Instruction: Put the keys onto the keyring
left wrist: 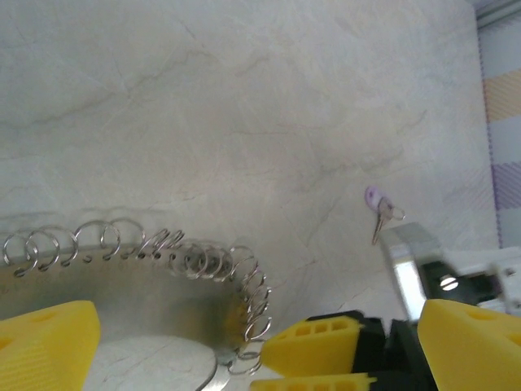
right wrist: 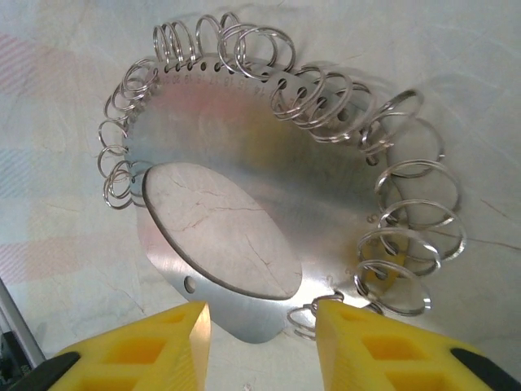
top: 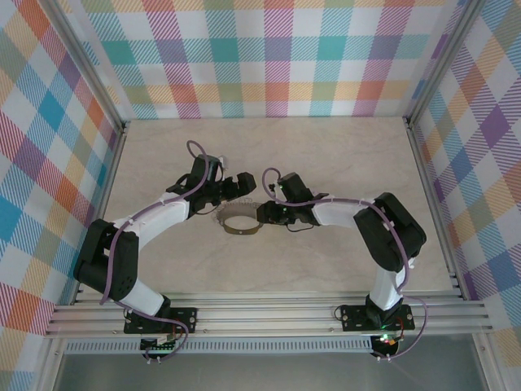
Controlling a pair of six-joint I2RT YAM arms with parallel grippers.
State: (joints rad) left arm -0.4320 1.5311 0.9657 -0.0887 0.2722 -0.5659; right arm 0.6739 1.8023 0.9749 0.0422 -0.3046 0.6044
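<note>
The keyring [top: 242,221] is a flat metal plate with an oval hole, fringed with several wire rings, lying mid-table between both arms. The right wrist view shows the keyring [right wrist: 269,163] from above. My right gripper [right wrist: 260,318] straddles its narrow near end, jaws partway open; the right fingertip [right wrist: 342,326] touches a ring, and the left one stands off the plate. A small key [left wrist: 383,213] with a purple head lies on the table beyond the keyring [left wrist: 122,277]. My left gripper [left wrist: 260,326] hovers wide open over the ring's edge, holding nothing.
Metal rails [top: 269,314] run along the near edge, with frame posts at both sides. Checked walls [top: 269,57] enclose the pale marbled table [top: 326,163]. The two grippers [top: 254,202] sit close together over the keyring.
</note>
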